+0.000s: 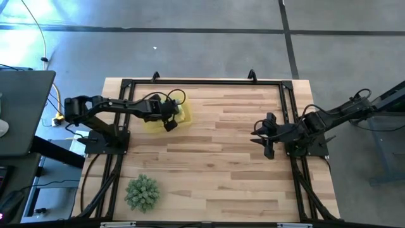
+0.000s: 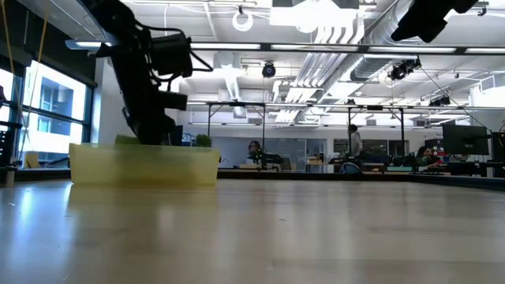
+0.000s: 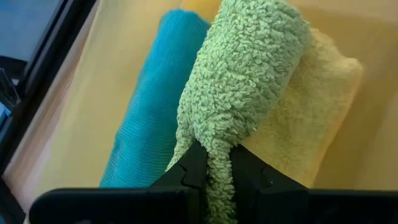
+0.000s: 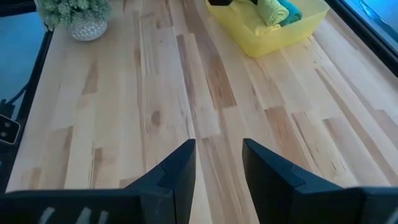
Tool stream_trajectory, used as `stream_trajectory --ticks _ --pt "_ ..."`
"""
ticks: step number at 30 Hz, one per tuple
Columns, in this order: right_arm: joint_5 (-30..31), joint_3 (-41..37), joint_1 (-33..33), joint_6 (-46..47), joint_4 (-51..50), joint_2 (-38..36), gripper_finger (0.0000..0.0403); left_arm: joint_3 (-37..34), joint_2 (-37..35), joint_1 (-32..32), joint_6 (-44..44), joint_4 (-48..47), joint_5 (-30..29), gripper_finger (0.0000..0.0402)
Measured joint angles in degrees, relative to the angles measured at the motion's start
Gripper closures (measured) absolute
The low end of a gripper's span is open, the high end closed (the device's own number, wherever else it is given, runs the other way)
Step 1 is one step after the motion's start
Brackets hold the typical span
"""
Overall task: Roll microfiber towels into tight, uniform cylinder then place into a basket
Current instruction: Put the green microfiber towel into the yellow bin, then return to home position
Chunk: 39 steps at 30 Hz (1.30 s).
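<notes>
Left gripper reached into the basket at the tabletop's far left, clamped on a pinched end of the green towel. Green roll stretched straight ahead from the fingertips, lying on top of two others. Teal towel lay rolled just beside it on one side, yellow towel on the other, both touching the green one and both inside the yellow walls. All three ran roughly parallel along the basket.

From table height, showed the left arm coming down into the basket, a bit of green just above the rim.

Right gripper hung over bare wood at the tabletop's right side, well apart from the basket, fingers parted with nothing between them. Far ahead of it sat the basket with green towel and teal towel showing inside; off to one side, at the near left corner, stood the spiky plant ball.

Beyond the tabletop, showed a person standing far back in the room.
</notes>
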Motion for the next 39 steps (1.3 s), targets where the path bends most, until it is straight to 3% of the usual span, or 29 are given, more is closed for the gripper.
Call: stream_trajectory --ticks 7,18,24,33,39 --pt "0.0 0.0 0.0 0.5 0.4 0.0 0.0281 -1.9 0.0 0.5 0.0 2.6 0.0 0.0369" --pt "0.0 0.0 0.0 1.0 0.4 0.0 0.0281 -2.3 0.0 -1.2 0.4 1.7 0.0 0.0266" --pt "-0.1 0.0 0.0 2.1 0.4 0.0 0.0281 -1.8 0.0 -1.3 0.0 0.7 -0.2 0.0233" --pt "-0.2 0.0 0.0 2.0 0.2 0.0 0.0281 9.0 0.0 -1.7 -1.6 -14.0 0.1 0.023" --pt "-2.1 0.0 0.0 3.3 -3.0 -0.9 0.0281 16.6 -0.2 -5.2 -1.8 -23.5 3.5 0.0229"
